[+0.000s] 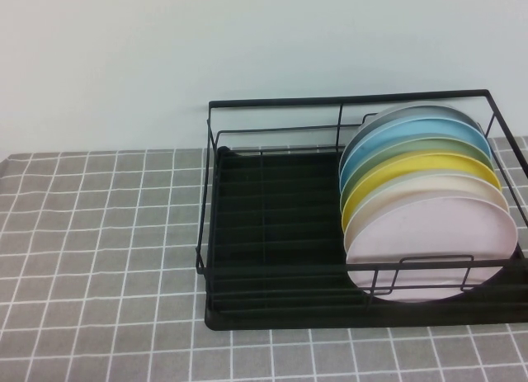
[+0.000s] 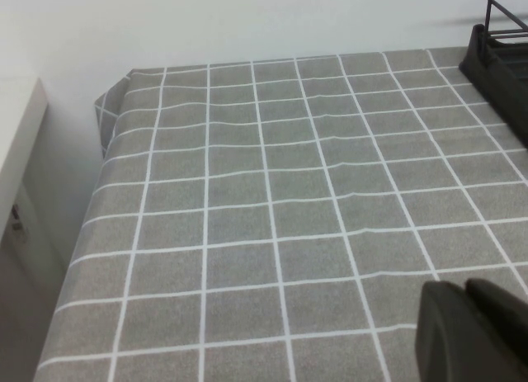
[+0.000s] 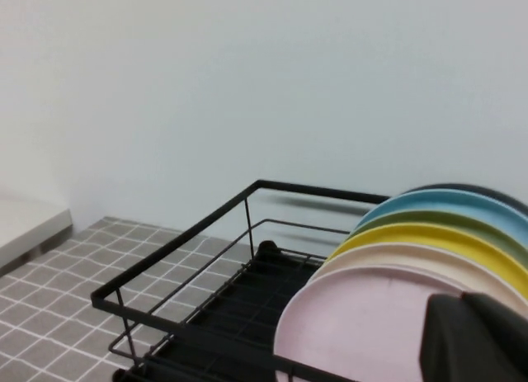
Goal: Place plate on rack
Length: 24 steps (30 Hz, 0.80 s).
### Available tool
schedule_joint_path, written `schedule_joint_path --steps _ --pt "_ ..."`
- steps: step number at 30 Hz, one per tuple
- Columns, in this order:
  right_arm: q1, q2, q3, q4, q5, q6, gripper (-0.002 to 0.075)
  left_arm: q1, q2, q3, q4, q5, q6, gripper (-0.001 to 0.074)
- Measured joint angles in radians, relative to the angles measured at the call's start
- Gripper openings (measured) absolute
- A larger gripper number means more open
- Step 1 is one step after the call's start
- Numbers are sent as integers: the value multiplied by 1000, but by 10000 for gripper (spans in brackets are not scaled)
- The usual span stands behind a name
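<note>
Plate [image 1: 431, 243] in pale pink stands already on edge in the rack [image 1: 272, 233], at the front of a row of plates on the rack's right side, its face turned toward the robot and a little upward. Behind it, touching or almost touching, stand a cream plate [image 1: 445, 186], a yellow plate [image 1: 412, 169], a green one and two blue ones. The front rail of the black wire rack crosses the lower part of the pink plate. The left half of the rack is free of plates.

The right gripper [image 3: 483, 337] is near this plate: in the right wrist view its dark body shows just before the plate's pink face [image 3: 363, 324], so the right arm is clearly the nearer one. Its fingers are closed, but nothing seems to be held.

The left gripper [image 2: 470, 332] hangs over the grey checked tablecloth [image 2: 272, 209], well apart from the rack, and its fingers are also closed.

To my judgement the task looks finished.
</note>
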Motion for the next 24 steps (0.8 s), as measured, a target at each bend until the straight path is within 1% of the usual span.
schedule_joint_path --steps 2,5,7,8,9,11,13,15,16,17,19,24 --pt "-2 -30 9 0 -69 0 -3 0 0 0 0 0 0 0" --pt "-20 -118 27 -5 -106 3 -3 0 0 0 0 0 0 0" --pt "-55 -183 41 -26 -111 13 -3 0 0 0 0 0 0 0" --pt "-81 -204 51 -62 -111 35 -3 0 0 0 0 0 0 0" --pt "-112 -224 58 -117 -105 91 -3 0 0 0 0 0 0 0" --pt "-174 -250 63 -286 -68 273 -3 0 0 0 0 0 -16 0" --pt "-237 -265 63 -555 -1 532 -3 0 0 0 0 0 -16 0" --pt "-282 -269 63 -796 93 763 -3 0 0 0 0 0 -16 0" --pt "-298 -269 63 -895 140 863 -3 0 0 0 0 0 -16 0" --pt "-309 -269 66 -972 167 925 -3 0 0 0 0 0 -16 0" --pt "-311 -271 83 -1065 171 1001 -3 0 0 0 0 0 -16 0" --pt "-311 -271 184 -1104 63 1005 -3 0 0 0 0 0 -16 0"
